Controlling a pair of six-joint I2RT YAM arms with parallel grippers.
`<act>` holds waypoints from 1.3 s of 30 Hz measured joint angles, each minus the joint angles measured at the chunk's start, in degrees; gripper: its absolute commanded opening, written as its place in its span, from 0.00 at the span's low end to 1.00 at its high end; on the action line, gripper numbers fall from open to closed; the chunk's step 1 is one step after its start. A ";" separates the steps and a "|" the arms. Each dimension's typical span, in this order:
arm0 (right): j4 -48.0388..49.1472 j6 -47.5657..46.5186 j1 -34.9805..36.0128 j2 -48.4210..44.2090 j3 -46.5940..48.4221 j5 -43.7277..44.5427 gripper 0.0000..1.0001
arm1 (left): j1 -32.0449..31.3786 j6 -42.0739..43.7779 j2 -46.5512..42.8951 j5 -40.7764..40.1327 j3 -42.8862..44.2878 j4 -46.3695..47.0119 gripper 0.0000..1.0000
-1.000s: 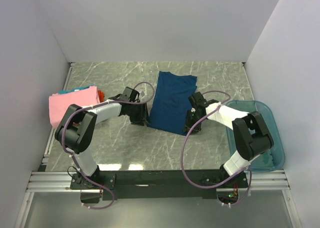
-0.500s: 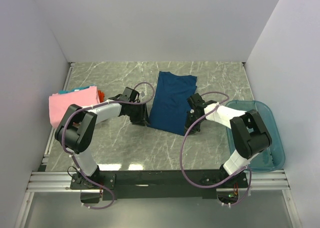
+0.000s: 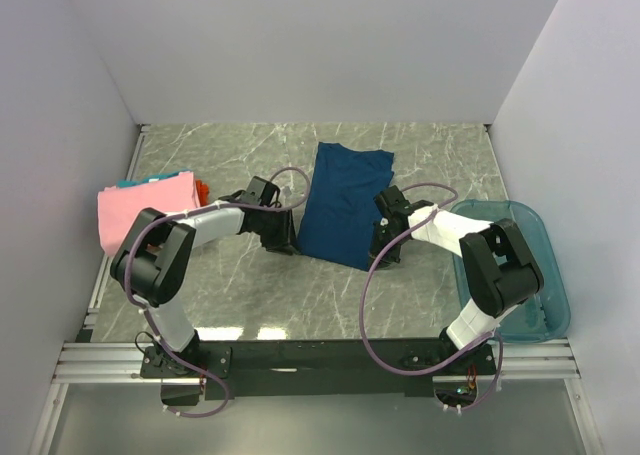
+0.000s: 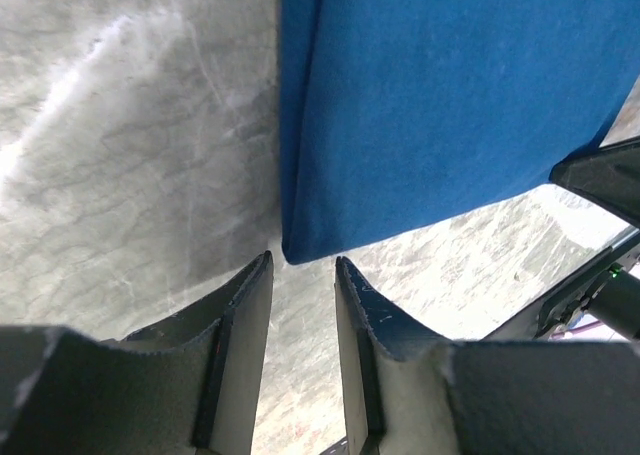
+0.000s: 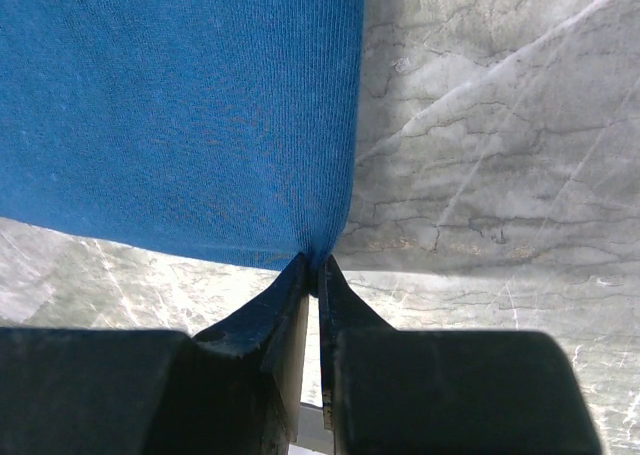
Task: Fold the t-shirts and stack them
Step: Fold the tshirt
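Your right end effector (image 5: pixel 312 272) pinches a corner of the dark navy-blue cloth t-shirt (image 5: pixel 180 105); your left end effector (image 4: pixel 303 275) stands spread, so lifting now could skew it.

The left tool (image 3: pixel 284 238) and right tool (image 3: pixel 382 248) flank the near edge of the navy t-shirt (image 3: pixel 342 200).

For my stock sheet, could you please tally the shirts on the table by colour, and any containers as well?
navy-blue t-shirt: 1
pink t-shirt: 1
orange t-shirt, only an edge showing: 1
teal t-shirt, only a sliver showing: 1
teal plastic tub: 1
Total: 5
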 measured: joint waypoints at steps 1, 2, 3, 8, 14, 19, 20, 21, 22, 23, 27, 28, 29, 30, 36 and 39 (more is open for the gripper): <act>0.00 0.00 0.00 0.00 0.00 0.00 0.13 | -0.17 -0.02 0.04 0.04 0.00 0.02 0.37; 0.00 0.00 0.00 0.00 0.00 0.00 0.13 | -0.33 0.00 0.09 0.17 0.00 0.02 0.37; 0.00 0.00 0.00 0.00 0.00 0.00 0.13 | -0.46 -0.02 0.15 0.24 0.00 0.07 0.37; -0.02 0.00 0.00 0.07 0.04 0.00 0.12 | -0.85 -0.09 1.22 0.42 0.00 0.90 0.34; -0.02 0.00 0.00 0.13 0.09 -0.04 0.11 | -0.85 -0.37 2.03 0.94 0.00 1.53 0.30; -0.02 0.00 0.00 0.15 0.11 -0.04 0.09 | -0.85 -0.59 2.12 0.72 0.04 1.55 0.30; -0.02 -0.02 0.00 0.15 0.11 -0.04 0.09 | -0.85 -0.81 2.12 0.66 0.04 1.55 0.30; -0.04 -0.02 0.00 0.17 0.13 -0.04 0.09 | -0.85 -0.96 2.12 0.61 0.04 1.55 0.28; -0.04 -0.02 0.00 0.20 0.15 -0.04 0.08 | -0.85 -1.05 2.14 0.61 0.04 1.57 0.26; -0.09 -0.02 0.00 0.24 0.20 -0.07 0.08 | -0.85 -1.16 2.25 0.57 0.04 1.62 0.24; -0.35 -0.09 0.00 0.50 0.50 -0.09 0.04 | -0.85 -1.49 3.50 1.05 0.74 2.03 0.02; -0.37 -0.17 0.00 0.50 0.50 -0.09 0.01 | -0.85 -1.57 3.72 1.31 0.94 2.23 0.00; -0.39 -0.24 0.00 0.50 0.50 -0.09 0.00 | -0.85 -1.57 3.74 1.40 1.01 2.51 0.00; -0.44 -0.26 0.00 0.50 0.52 -0.09 0.00 | -0.90 -1.53 3.74 1.36 1.01 2.82 0.00; -0.70 -0.26 0.00 0.50 0.61 -0.04 0.00 | -0.92 -1.60 3.61 1.14 0.81 3.23 0.00; -0.76 -0.26 0.00 0.50 0.61 0.00 0.00 | -1.03 -1.62 2.82 0.35 0.02 3.78 0.00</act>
